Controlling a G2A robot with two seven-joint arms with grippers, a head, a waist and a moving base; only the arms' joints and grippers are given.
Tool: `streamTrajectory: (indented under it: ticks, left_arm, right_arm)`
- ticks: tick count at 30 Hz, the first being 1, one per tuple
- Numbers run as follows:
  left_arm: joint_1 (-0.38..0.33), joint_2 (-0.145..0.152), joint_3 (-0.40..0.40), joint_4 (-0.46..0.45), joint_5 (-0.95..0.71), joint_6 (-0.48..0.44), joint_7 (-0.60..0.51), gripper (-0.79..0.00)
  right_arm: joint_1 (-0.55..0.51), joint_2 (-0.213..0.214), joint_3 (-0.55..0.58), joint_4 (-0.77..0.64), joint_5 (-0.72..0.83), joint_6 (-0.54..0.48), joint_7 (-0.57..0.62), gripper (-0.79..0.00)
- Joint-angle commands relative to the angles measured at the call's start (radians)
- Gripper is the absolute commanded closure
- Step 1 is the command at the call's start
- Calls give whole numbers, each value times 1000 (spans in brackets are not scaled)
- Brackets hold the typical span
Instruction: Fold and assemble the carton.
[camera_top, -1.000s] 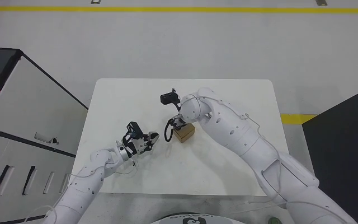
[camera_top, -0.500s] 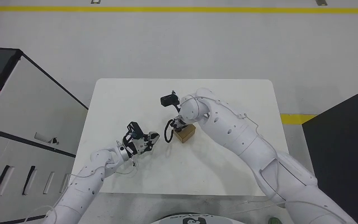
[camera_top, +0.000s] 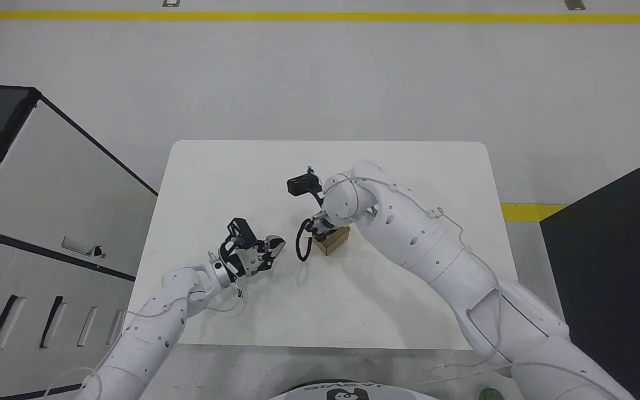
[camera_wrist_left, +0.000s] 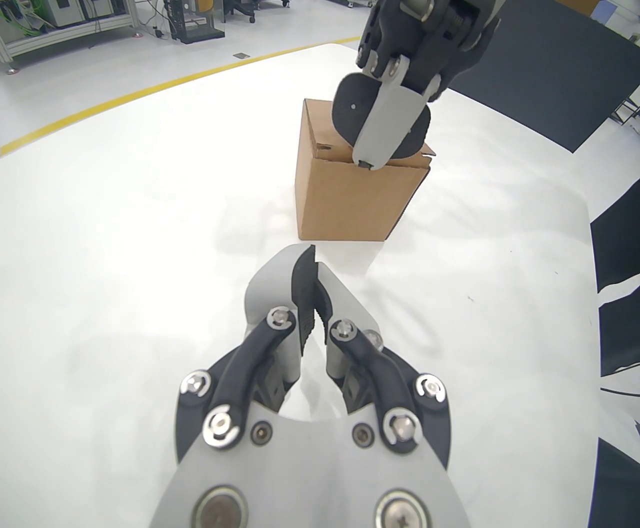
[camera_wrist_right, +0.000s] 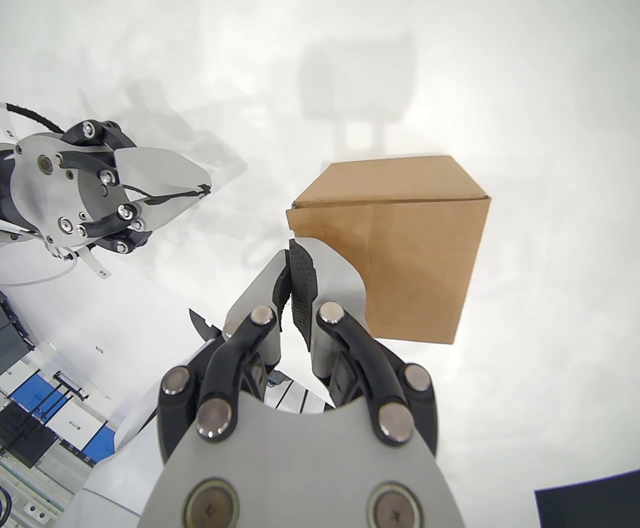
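Brown cardboard carton (camera_top: 335, 240), already squared into a cube, is sitting mid white counter (camera_top: 420, 180), seen from above. Left wrist: right gripper (camera_wrist_left: 365, 161), pressed together, is bearing on its top edge. Right wrist: left gripper (camera_wrist_right: 202, 190), likewise pressed together, is idling nearby; lid tuck seemingly remaining.

Most likely a robotics lab or an industrial test hall. Wide, smooth pale floor (camera_top: 300, 80) crossed by a painted yellow line (camera_top: 300, 16), as in marked work zones. Plain white table (camera_top: 420, 170) standing alone in the open, flanked by a grey cabinet (camera_top: 60, 190) and dark partition panels (camera_wrist_left: 540, 65). Farther back, aluminium-frame racks (camera_wrist_left: 60, 20) hung with cabling, and what may be a black equipment cabinet (camera_wrist_left: 197, 22) on the floor.
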Motion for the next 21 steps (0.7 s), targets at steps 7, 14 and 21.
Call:
streamTrajectory:
  ticks: [7,14,21]
  left_arm:
    - [-1,0,-2,2,-2,-2,3,0]
    - [-2,1,-2,1,0,-2,1,0]
    - [-11,-1,6,-1,0,-5,-4,0]
  right_arm:
    - [-3,-1,4,15,1,-1,-6,0]
    - [-6,-2,23,18,28,-5,-19,0]
    - [-16,14,91,-22,73,0,-14,0]
